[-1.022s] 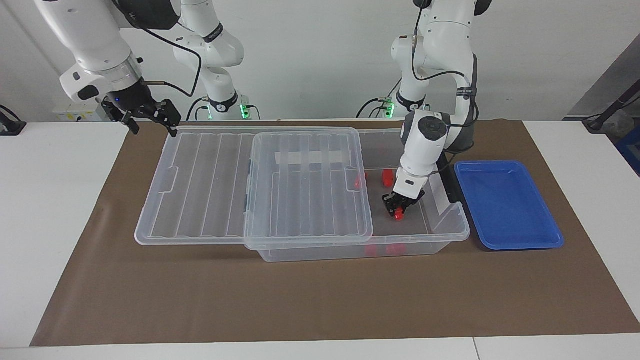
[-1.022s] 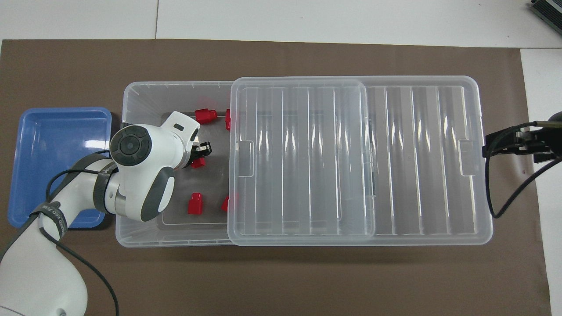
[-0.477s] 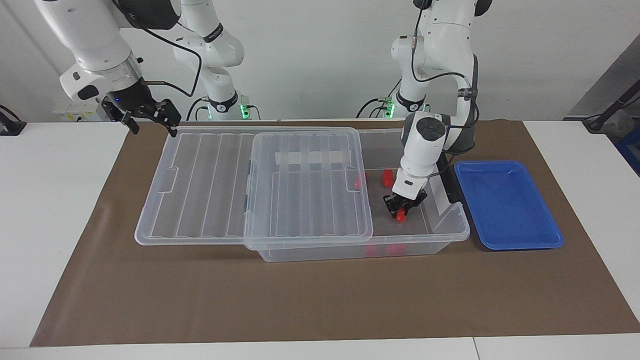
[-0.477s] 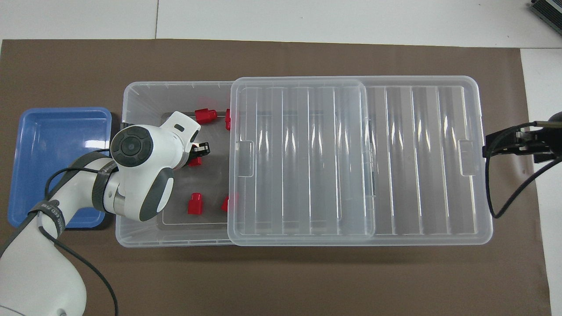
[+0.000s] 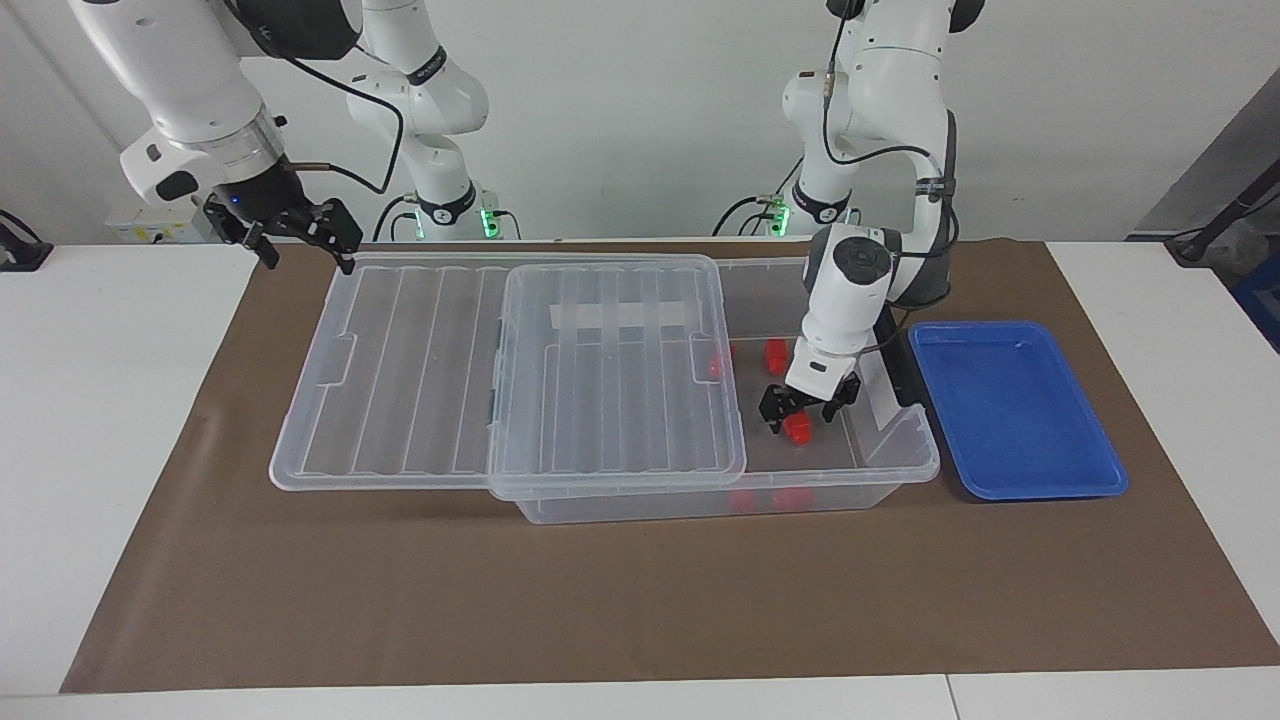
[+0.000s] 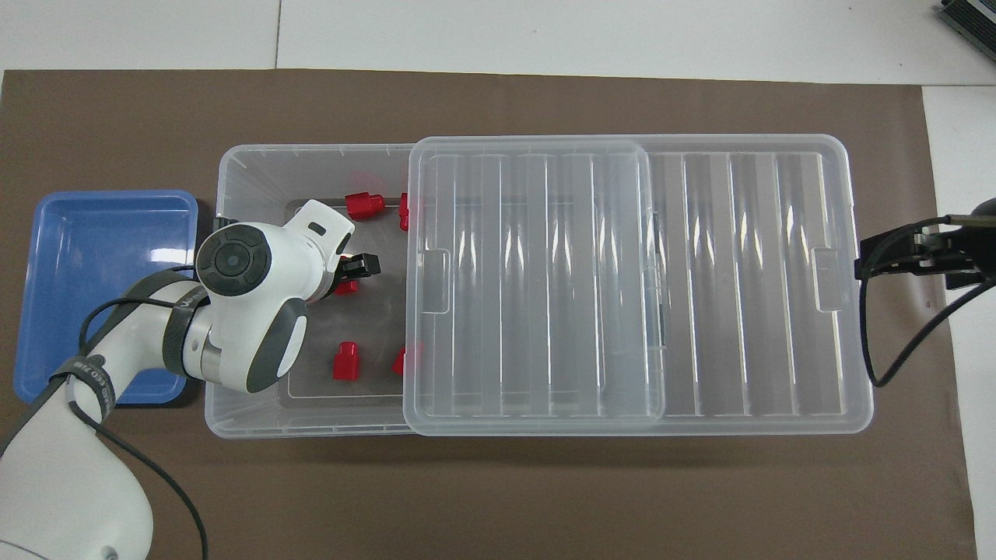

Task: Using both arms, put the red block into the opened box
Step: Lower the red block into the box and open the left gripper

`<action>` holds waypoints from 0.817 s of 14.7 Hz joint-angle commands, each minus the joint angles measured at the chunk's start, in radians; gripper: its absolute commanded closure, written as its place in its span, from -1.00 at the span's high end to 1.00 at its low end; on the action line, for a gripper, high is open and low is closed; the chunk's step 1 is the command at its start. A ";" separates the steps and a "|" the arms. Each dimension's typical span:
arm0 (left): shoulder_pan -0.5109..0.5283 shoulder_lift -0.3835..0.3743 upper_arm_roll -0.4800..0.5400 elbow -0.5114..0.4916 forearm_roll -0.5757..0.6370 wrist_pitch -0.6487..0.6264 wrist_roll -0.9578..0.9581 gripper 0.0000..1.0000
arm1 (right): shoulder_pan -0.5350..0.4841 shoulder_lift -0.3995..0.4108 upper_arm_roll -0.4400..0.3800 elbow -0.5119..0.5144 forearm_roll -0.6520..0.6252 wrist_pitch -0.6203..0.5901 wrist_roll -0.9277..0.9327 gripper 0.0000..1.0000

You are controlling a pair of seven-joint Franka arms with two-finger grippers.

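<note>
The clear box [image 5: 905, 462] [image 6: 233, 179] lies across the mat. Its ribbed lid [image 5: 400, 370] [image 6: 747, 280] is slid halfway off toward the right arm's end. My left gripper [image 5: 798, 414] [image 6: 356, 271] reaches down into the uncovered part and is open. A red block [image 5: 797, 429] [image 6: 347, 288] sits on the box floor just below its spread fingers. Several more red blocks [image 5: 775, 355] [image 6: 345, 362] lie in the box, some partly under the lid. My right gripper [image 5: 305, 238] [image 6: 860, 260] waits open in the air at the lid's overhanging end, holding nothing.
A shallow blue tray [image 5: 1015, 410] [image 6: 101, 295] sits on the brown mat [image 5: 600, 600] beside the box, at the left arm's end. The left arm's wrist [image 6: 241, 303] covers part of the box opening from above.
The left gripper has opened and let go of the red block inside the box. The right arm has not moved.
</note>
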 commanded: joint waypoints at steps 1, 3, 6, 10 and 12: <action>-0.007 -0.058 0.010 0.001 0.023 -0.081 0.004 1.00 | -0.010 -0.028 0.005 -0.038 0.001 0.022 0.021 1.00; -0.009 -0.083 0.010 0.024 0.023 -0.148 0.004 1.00 | -0.011 -0.047 0.005 -0.084 0.001 0.074 0.017 1.00; -0.014 -0.115 0.010 0.062 0.023 -0.243 0.000 1.00 | -0.011 -0.053 0.005 -0.101 0.001 0.088 0.018 1.00; -0.009 -0.167 0.007 0.146 0.023 -0.421 0.007 1.00 | -0.034 -0.062 0.005 -0.134 0.001 0.135 0.005 1.00; -0.007 -0.170 0.010 0.214 0.023 -0.518 0.013 1.00 | -0.045 -0.064 0.005 -0.154 0.001 0.166 0.003 0.99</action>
